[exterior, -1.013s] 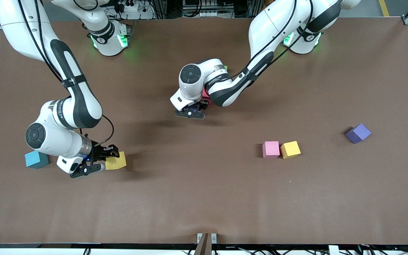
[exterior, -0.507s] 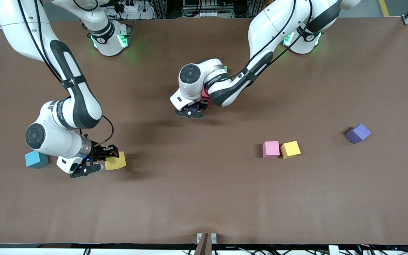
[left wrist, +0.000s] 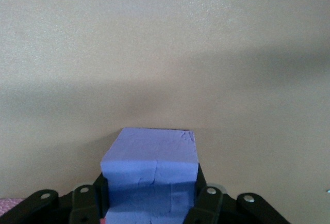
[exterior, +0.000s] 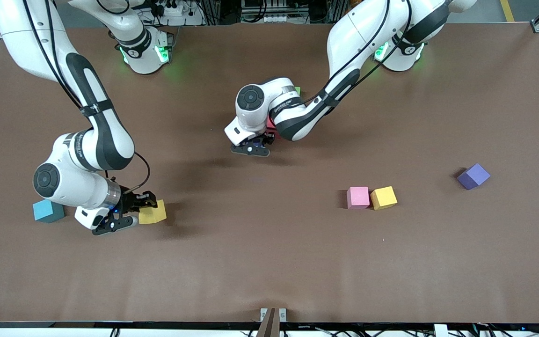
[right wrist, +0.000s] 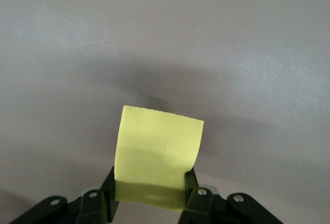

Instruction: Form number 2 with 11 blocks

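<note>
right hand (exterior: 139,211) raised at right arm's end of counter (exterior: 251,262), clenched on yellow block (exterior: 153,213), teal block (exterior: 48,210) beside arm. left hand (exterior: 255,146) near counter middle, grasping blue-violet block (left wrist: 150,172); red block (exterior: 271,124) and green block (exterior: 297,90) partly hidden under left arm. pink block (exterior: 358,197) touching orange block (exterior: 383,197); purple block (exterior: 473,176) well apart toward left arm's end.

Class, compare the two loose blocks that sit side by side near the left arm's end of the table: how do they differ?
The pink block is pink and sits square to the table edges; the orange block is orange-yellow and turned slightly askew. The pink block lies toward the right arm's end, the orange toward the left arm's. Both are same-sized cubes, touching, on the table, ungripped.
</note>
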You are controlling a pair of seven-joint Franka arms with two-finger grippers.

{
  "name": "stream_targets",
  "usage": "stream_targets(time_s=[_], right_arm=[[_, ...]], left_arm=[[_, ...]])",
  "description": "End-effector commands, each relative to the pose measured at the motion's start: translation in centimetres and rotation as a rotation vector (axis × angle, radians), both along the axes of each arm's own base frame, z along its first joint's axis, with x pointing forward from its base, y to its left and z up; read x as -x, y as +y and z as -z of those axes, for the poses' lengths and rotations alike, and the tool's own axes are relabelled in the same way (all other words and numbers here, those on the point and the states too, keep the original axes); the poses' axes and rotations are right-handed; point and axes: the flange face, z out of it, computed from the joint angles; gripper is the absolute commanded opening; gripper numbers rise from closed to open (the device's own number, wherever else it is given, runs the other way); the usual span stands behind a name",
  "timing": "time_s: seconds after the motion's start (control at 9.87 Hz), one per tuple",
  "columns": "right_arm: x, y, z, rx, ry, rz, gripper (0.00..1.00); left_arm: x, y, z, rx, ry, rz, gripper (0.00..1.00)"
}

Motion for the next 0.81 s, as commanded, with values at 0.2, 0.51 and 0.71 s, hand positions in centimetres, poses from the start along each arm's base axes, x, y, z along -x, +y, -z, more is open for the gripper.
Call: stream_targets(time_s=[0.2,0.51,0.71], right_arm=[[0.2,-0.3,-0.1,-0.021,0.008,0.008,0.26],[0.2,-0.3,-0.1,-0.021,0.008,0.008,0.27],[0.2,0.4,-0.2,-0.021,0.018,0.009,0.26]], left_arm=[[0.5,-0.3,0.6,-0.014,-0.011,0.013,1.00],[0.5,-0.3,0.5,-0.014,-0.013,0.014,1.00],[0.1,-0.2,-0.5,-0.017,-0.023,0.013,1.00]])
